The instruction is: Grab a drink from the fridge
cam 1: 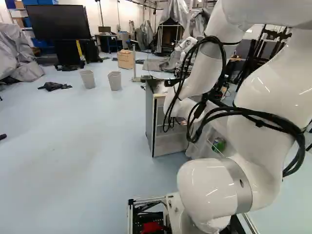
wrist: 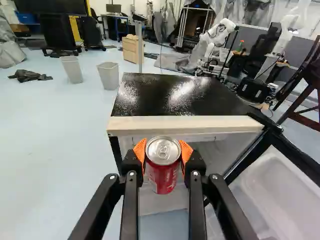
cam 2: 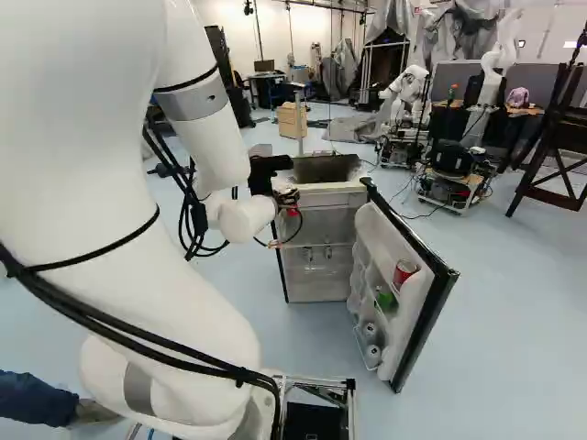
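Pincer (cam 2: 291,209): clamped on red can (wrist: 162,172), orange pads (wrist: 140,151) touching it left and right | can: upright between fingertips, near side of open fridge (wrist: 172,95) | door (cam 2: 389,240): right of fridge

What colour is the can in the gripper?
The can is red with a silver top, clearest in the wrist view.

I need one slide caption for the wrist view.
Black two-fingered pincer with orange pads gripping a red metal can at the open, black-topped fridge.
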`<state>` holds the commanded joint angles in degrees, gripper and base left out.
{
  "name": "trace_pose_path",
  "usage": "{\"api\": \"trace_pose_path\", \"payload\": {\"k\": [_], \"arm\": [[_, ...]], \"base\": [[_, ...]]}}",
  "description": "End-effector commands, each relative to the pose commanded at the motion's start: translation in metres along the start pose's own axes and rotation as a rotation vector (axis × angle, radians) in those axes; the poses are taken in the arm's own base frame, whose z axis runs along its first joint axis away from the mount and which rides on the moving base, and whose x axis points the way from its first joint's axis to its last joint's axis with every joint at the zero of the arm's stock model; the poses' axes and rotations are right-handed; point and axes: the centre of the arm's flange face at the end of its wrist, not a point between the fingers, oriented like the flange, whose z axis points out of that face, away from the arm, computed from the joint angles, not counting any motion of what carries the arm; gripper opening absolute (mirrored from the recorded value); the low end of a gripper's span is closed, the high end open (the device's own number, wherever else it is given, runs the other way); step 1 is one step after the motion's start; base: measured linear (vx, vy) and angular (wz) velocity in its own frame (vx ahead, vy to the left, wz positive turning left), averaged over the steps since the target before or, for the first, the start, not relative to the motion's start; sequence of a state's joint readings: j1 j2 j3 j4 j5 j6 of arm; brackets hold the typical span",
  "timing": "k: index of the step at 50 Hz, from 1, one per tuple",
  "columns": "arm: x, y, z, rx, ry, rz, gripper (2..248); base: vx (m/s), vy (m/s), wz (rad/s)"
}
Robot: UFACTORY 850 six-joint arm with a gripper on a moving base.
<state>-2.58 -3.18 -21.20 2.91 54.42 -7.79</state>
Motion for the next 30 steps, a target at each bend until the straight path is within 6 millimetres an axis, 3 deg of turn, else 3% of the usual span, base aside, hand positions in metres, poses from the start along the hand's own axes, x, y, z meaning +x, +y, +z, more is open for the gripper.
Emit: {"api": "trace_pose_path", "payload": {"k": [30], "arm": [[0.033,0.016,0.018,-0.036,0.054,0.012,93]], "base": [[0.000,0.000,0.000]]}}
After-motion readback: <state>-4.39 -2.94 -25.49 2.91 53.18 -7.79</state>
